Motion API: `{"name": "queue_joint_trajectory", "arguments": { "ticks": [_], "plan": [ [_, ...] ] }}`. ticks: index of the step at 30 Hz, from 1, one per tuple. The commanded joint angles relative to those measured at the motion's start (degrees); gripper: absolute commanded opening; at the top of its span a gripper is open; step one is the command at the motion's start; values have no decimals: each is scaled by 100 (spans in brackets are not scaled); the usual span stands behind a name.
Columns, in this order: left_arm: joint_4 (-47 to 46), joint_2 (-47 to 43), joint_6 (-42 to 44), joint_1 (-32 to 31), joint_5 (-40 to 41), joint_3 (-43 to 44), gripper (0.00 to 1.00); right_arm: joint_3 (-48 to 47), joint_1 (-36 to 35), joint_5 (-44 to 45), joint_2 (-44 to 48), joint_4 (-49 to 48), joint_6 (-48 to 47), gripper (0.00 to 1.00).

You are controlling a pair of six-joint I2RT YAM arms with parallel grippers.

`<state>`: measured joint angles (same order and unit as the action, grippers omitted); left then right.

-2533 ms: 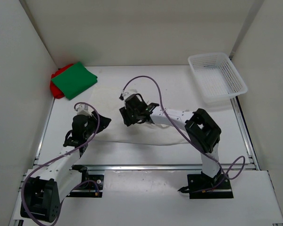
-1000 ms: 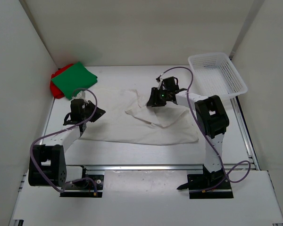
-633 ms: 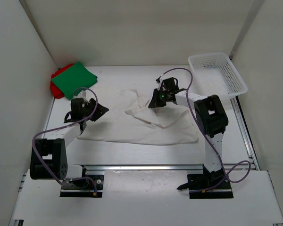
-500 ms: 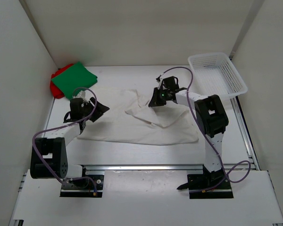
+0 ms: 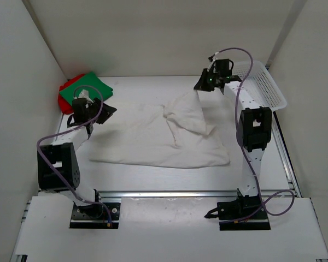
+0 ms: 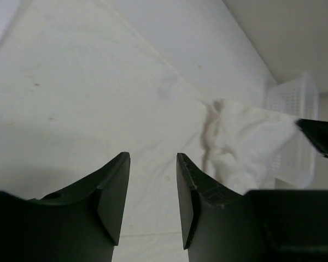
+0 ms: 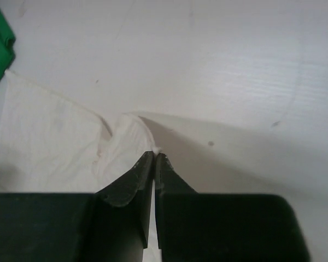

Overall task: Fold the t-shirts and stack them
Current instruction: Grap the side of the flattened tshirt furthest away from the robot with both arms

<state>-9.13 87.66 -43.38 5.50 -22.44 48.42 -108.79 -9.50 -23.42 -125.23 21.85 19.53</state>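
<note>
You had the green shirt point(image 5: 87, 90) folded atop the red shirt point(image 5: 63, 102) in the table's point(image 5: 142, 87) far-left corner, but the white shirt point(image 5: 153, 143) lay unfolded, your right gripper point(image 7: 154, 158) pinching its corner, your left gripper point(image 6: 152, 169) agape and empty.

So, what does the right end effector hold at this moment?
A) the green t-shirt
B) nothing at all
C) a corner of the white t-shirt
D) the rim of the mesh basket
C: in the right wrist view the right end effector is closed on a small pinch of the white t-shirt, and the top view shows the cloth pulled up to it in a peak.
</note>
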Motion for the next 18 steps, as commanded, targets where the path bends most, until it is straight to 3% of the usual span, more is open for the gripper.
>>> {"name": "queue_joint_trajectory", "arguments": {
  "ticks": [1,3,7,12,18],
  "plan": [
    [788,382,477,-22,765,710,49,-738,106,451,-404,653,-309,0],
    [1095,585,698,-127,1406,1010,49,-1553,141,698,-686,1083,-519,0],
    [1351,1130,1137,-154,1952,1746,49,-3161,255,1110,-1581,1804,-766,0],
    [1939,2016,1682,-242,2513,2766,49,-3148,440,1428,-1627,1692,-819,0],
    [2678,3080,2360,-471,3219,4165,49,-3236,449,927,-1715,1691,-758,0]
  ]
}}
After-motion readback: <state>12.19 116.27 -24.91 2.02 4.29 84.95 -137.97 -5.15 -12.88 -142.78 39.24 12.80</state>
